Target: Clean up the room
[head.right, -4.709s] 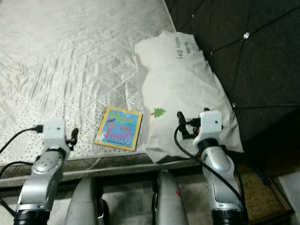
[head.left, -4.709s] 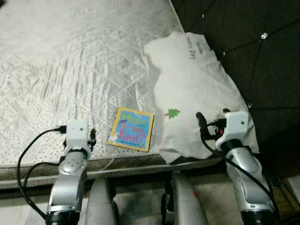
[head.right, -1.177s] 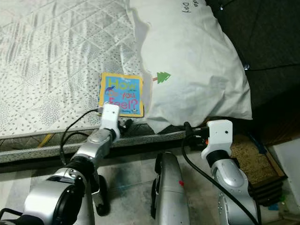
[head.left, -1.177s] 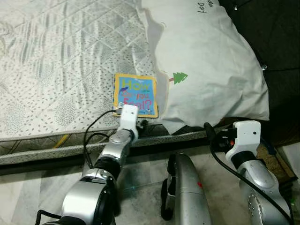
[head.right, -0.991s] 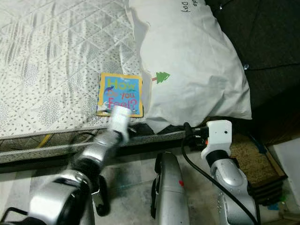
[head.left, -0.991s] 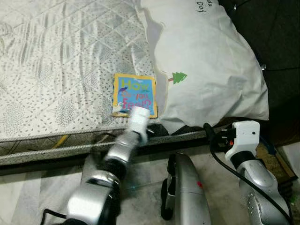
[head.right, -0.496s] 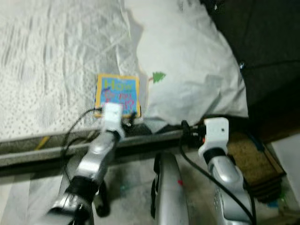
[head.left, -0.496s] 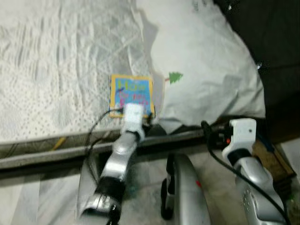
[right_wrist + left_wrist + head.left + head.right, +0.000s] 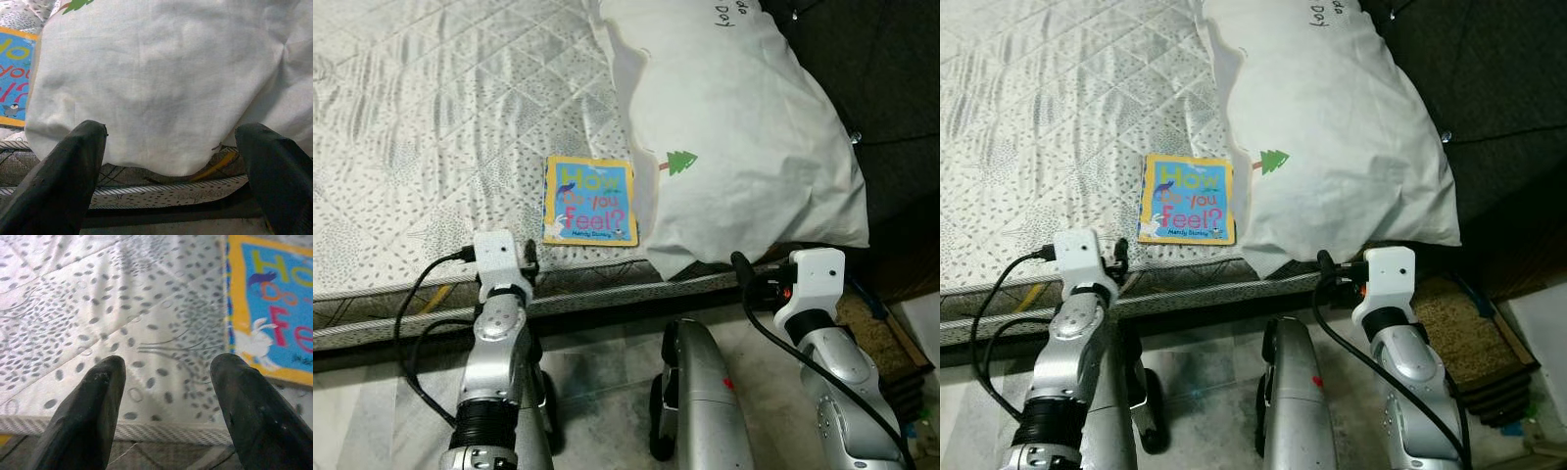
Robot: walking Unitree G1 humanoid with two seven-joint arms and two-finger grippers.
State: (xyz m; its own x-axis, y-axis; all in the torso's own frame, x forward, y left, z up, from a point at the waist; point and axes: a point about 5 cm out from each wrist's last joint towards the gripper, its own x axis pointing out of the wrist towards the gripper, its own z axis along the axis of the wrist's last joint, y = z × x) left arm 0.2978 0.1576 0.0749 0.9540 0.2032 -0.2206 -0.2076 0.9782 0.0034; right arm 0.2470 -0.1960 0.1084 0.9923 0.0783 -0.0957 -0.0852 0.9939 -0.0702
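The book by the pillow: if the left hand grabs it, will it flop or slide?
The book lies flat with crisp square corners, so it is probably a stiff board book. Thin and flush on the mattress, it offers little edge to pinch, and its glossy-looking cover may slip. The left hand is open beside it.

Your head stereo pair looked steeply down over the mattress (image 9: pixel 431 117) edge, both eyes sharing the book (image 9: pixel 590 200) and pillow (image 9: pixel 1332 137). Left wrist camera sat close above the mattress edge, facing the book. Right wrist camera faced the pillow, close.
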